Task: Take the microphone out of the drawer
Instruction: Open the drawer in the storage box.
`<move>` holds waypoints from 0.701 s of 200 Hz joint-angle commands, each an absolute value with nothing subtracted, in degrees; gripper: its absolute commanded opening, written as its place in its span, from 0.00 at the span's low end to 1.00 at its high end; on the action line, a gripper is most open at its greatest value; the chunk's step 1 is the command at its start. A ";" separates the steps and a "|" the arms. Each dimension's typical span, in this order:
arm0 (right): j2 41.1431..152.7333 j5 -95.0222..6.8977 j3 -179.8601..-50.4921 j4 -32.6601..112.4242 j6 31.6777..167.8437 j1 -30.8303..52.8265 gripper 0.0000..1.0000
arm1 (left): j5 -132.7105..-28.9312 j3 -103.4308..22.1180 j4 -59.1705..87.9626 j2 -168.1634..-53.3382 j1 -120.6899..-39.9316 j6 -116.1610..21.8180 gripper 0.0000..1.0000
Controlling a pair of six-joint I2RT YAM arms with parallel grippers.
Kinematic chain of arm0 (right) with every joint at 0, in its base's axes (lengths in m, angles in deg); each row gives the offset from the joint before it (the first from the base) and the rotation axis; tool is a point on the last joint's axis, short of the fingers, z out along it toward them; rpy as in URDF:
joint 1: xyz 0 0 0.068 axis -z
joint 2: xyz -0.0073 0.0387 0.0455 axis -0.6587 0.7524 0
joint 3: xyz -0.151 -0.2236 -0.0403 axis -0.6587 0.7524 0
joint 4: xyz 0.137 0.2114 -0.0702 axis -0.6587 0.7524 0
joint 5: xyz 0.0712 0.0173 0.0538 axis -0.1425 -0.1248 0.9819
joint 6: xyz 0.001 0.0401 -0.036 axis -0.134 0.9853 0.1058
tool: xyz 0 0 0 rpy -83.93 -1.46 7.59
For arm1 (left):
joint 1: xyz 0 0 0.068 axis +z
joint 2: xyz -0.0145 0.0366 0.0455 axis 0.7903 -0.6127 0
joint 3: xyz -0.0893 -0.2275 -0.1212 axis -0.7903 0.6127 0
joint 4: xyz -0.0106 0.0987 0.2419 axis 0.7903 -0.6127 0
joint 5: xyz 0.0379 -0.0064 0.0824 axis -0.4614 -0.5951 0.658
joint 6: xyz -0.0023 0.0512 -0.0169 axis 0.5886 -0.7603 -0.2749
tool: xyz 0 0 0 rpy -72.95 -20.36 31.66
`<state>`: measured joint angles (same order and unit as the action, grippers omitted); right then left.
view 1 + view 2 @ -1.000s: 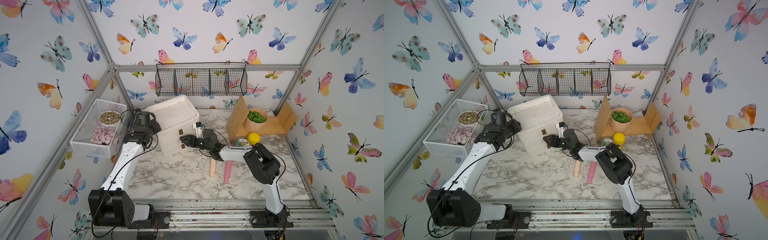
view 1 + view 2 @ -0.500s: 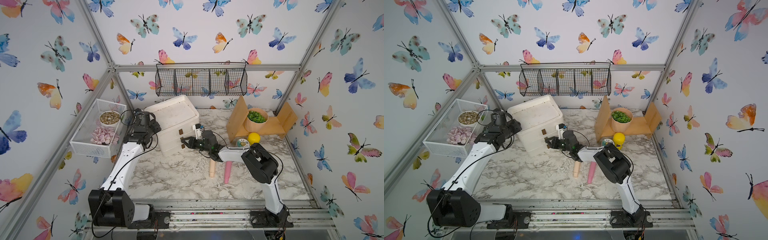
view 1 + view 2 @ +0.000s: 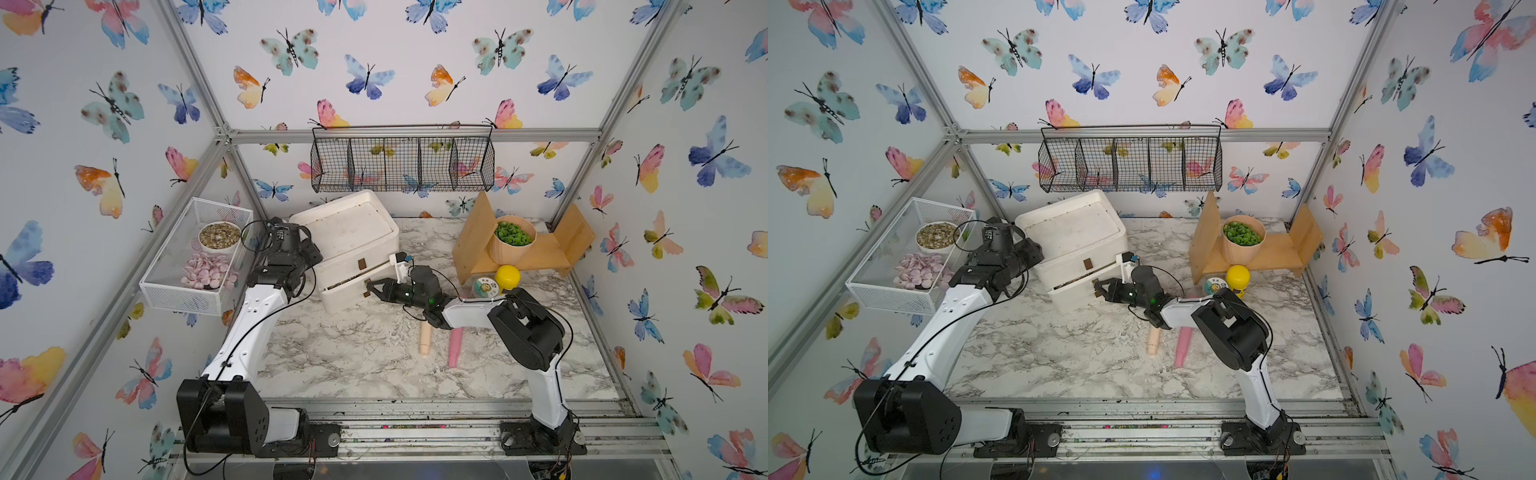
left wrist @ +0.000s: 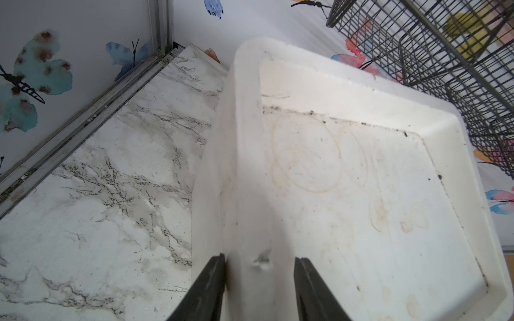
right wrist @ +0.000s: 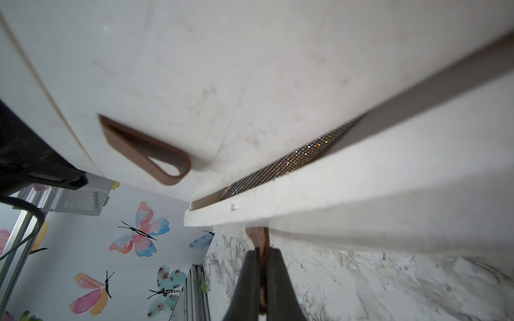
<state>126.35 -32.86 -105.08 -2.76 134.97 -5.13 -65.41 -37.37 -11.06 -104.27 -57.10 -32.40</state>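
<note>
Microphone: only a strip of glittering mesh [image 5: 292, 164] shows in the right wrist view, inside the slit of the lower drawer [image 5: 361, 189]. The rest of the microphone is hidden in the drawer. In both top views the slit is just a dark line, so its contents cannot be made out there.

Lower drawer: it is pulled out by a narrow gap. Its front sits left of centre in a top view [image 3: 349, 293], under the upper drawer front.

Right gripper: it is at frame centre in both top views [image 3: 370, 287] [image 3: 1098, 289]. Its fingers [image 5: 247, 278] are closed together on the brown lower handle [image 5: 260, 236], and most of the tab is covered between them.

Upper handle: this brown loop [image 5: 155, 150] hangs free, with nothing touching it.

Left gripper: its fingertips [image 4: 260, 258] are hidden behind the wrist in the top views. In the left wrist view the fingers [image 4: 211, 283] straddle the raised rim of the white drawer box [image 4: 333, 180], one on each side, but do not grip it.

Cut off: both fingers run out of the wrist frames, and the back of the box is in view, with the black wire basket [image 3: 401, 164] beyond it.

Edges: the box stands upper left of centre and close to the rear wall. A white mesh tray [image 3: 195, 253] is at its left, beyond the left arm.

Open room: bare marble table [image 3: 353, 365] lies in front of the drawer in the lower middle of the frame. To the right of it, a beige peg [image 3: 424, 343] and a pink peg [image 3: 455, 347] lie partly under the right arm.

Right side: a wooden shelf [image 3: 540, 259], a yellow object [image 3: 507, 276] and a round tin [image 3: 483, 286] sit well apart from the drawer.
</note>
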 commanded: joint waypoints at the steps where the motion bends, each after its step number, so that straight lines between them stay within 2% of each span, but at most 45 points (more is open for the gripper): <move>1: 122.66 -30.77 -102.01 -1.56 133.13 -5.12 0.01 | -72.04 -36.96 -7.82 -104.67 -59.10 -31.52 0.45; 60: 113.03 -30.66 -91.81 1.28 130.93 -5.62 0.01 | -71.63 -37.07 -7.41 -104.72 -59.15 -31.43 0.45; 140: 100.85 -33.00 -83.63 12.10 125.86 -6.17 0.01 | -70.79 -37.49 -6.93 -105.17 -59.15 -31.74 0.46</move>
